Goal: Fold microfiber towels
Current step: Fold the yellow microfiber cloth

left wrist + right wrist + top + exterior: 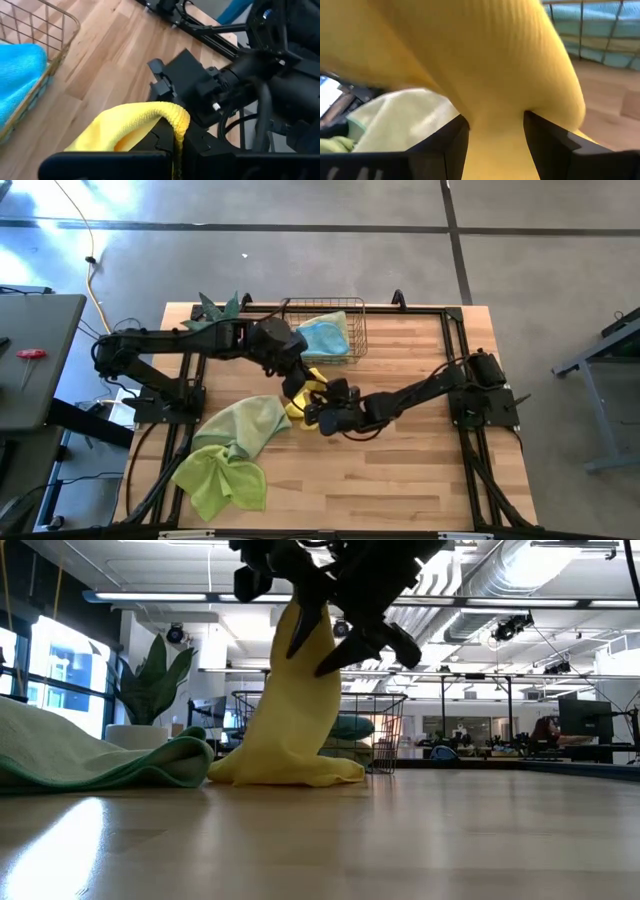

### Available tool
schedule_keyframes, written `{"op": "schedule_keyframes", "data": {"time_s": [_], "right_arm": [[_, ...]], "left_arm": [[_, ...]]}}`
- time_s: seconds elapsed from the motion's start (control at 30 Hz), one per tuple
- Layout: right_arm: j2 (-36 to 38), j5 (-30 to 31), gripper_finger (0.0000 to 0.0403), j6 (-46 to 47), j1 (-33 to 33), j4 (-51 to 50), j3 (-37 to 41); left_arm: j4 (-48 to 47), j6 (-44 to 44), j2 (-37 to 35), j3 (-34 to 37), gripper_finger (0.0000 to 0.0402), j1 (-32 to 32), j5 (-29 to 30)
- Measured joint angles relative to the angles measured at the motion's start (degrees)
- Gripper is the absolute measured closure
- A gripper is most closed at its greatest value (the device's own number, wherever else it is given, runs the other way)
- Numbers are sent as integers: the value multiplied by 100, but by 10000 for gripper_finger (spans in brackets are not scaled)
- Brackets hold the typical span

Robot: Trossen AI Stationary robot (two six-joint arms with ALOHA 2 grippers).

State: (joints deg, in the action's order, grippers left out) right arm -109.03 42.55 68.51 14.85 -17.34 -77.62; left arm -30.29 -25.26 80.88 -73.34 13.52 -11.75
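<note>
We count five microfiber towels. The yellow towel [290,730] is lifted into a tall peak above the middle of the wooden desk [420,470], its lower edge still pooled on the wood. The left hand [176,150] is pinched closed on a top fold of it, and the right hand [495,137] has its two dark fingers [547,145] set wide on either side of the hanging yellow cloth; we cannot tell whether they press it or only straddle it. In the high view the two hands meet at the desk's centre, the left hand [300,385] just above the right hand [318,417].

The pale sage towel [248,423] lies crumpled on the desk left of centre, touching the lime green towel [222,478], which is bunched nearer the front left corner. The light blue towel [325,335] sits inside the one wire basket [355,340] at the desk's far edge. One potted plant [155,685] stands at the far left corner, beside the basket
</note>
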Motion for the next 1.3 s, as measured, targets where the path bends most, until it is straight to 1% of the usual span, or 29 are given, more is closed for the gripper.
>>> {"op": "schedule_keyframes", "data": {"time_s": [0.13,0.27,0.43,0.5,0.6,0.7,0.87,0.97,1.1,1.17,1.3], "right_arm": [[0,-123,221,343,29,-564,0],[0,-133,221,758,105,-1083,0],[0,-180,221,936,185,-1218,0],[0,-290,221,945,188,-1380,-2],[0,-574,221,897,188,-2095,-1],[0,-818,221,1038,188,-2926,-2],[27,-919,221,1157,159,-3759,0],[176,-1030,221,1101,151,-3773,0],[384,-1489,221,734,165,-3438,0],[440,-1616,222,660,194,-3412,0],[451,-1650,221,1054,209,-3209,0]], "left_arm": [[1,0,-1,0,401,89,-41],[7,52,-7,0,401,185,-227],[9,124,-9,0,401,275,-310],[7,148,-9,0,401,318,-310],[-13,151,-9,0,401,410,-350],[-39,197,-9,0,401,489,-440],[-126,288,-11,0,401,529,-461],[-296,302,-11,0,401,570,-459],[-467,362,-11,-1,401,638,-425],[-496,392,-11,-2,401,644,-415],[-481,404,-11,-2,401,638,-417]]}}
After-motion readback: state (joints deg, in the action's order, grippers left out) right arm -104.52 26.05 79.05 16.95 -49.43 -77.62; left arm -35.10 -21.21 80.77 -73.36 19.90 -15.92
